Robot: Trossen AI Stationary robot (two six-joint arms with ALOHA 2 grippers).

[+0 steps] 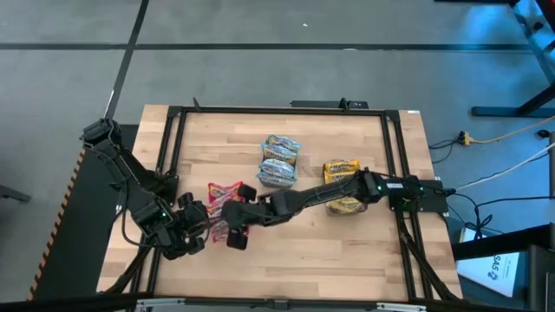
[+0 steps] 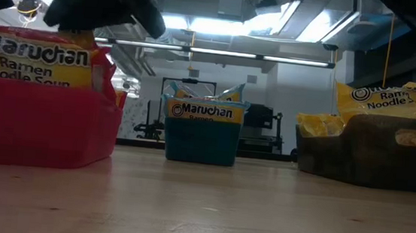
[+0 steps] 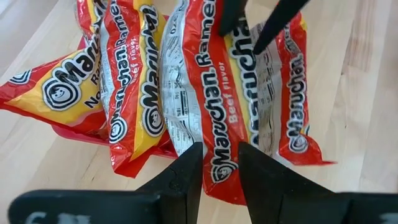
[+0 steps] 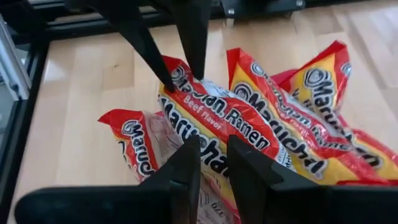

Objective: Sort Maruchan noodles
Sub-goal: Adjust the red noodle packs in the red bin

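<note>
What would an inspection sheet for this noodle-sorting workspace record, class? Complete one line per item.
Surface: pale wooden butcher-block table inside a black frame.
Job's things: red crinkly Maruchan packets in a red bin; blue-wrapped packets in a teal bin; yellow-wrapped packets in a dark bin.
Clutter: nothing seen.
Grippers: left gripper and right gripper both at the red packets, each with a narrow gap between its fingers.
Cables: yellow and white cables on the floor.
Surroundings: grey floor.
</note>
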